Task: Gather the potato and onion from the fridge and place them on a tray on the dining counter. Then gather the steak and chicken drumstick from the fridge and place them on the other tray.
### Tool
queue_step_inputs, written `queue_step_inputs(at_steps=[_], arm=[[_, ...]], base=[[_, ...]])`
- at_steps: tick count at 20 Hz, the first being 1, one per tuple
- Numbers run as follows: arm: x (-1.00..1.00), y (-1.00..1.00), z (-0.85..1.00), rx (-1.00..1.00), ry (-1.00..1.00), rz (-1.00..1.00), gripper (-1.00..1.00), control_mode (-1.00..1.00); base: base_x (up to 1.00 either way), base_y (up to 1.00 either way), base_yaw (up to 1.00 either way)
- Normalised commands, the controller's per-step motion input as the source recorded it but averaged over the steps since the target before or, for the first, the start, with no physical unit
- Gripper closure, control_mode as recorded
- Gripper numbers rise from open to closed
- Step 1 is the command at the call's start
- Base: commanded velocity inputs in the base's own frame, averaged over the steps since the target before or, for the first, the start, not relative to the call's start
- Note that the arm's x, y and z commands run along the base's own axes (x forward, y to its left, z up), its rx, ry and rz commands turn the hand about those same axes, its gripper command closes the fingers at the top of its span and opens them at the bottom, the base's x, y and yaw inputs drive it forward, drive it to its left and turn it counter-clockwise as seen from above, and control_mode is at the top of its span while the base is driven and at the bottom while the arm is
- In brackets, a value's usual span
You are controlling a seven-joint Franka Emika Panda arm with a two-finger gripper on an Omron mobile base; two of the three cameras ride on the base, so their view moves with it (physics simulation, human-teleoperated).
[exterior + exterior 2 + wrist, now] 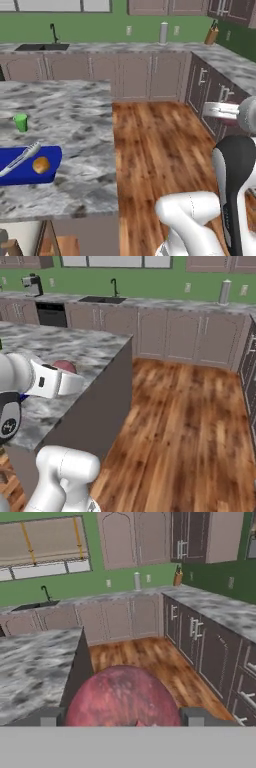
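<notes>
**Gripper carries red onion beside the dining counter**

In the hand view, the gripper [122,716] stands spread wide, its two dark fingertips [50,717] set either side of a large, round, reddish-purple onion [122,699] that fills the lower centre of the frame. The onion sits between the tips, clasped by the wide jaws. In the right base view the same onion [65,366] peeks out as a dark red dome at centre left, just behind the white hand, over the marbled tabletop of the dining counter [75,346]. In the left base view, a sliver of it [229,120] shows at the right edge, under the white hand.

At lower left of the left base view, a blue tray [30,167] lies on the dining counter [65,130], bearing a thin silver utensil [20,157] and a small, round, orange-brown potato [41,165]. A green cup [20,122] stands on the tabletop just above the tray, apart from it.

Wooden floor [155,150] runs between the counter and the wall cabinets. At upper left, a black faucet [53,33] rises over a dark sink [42,47]; a pale cylinder [163,32] and a knife block [212,34] stand along the far wall counter.
</notes>
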Motion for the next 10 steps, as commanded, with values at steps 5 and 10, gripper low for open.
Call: queue_step_inputs(at_steps=[5,10], arm=[[0.0,0.0,0.0,0.0,0.0,0.0,1.0,1.0],[0.0,0.0,0.0,0.0,0.0,0.0,1.0,1.0]], base=[[0.0,0.0,1.0],[0.0,0.01,1.0]])
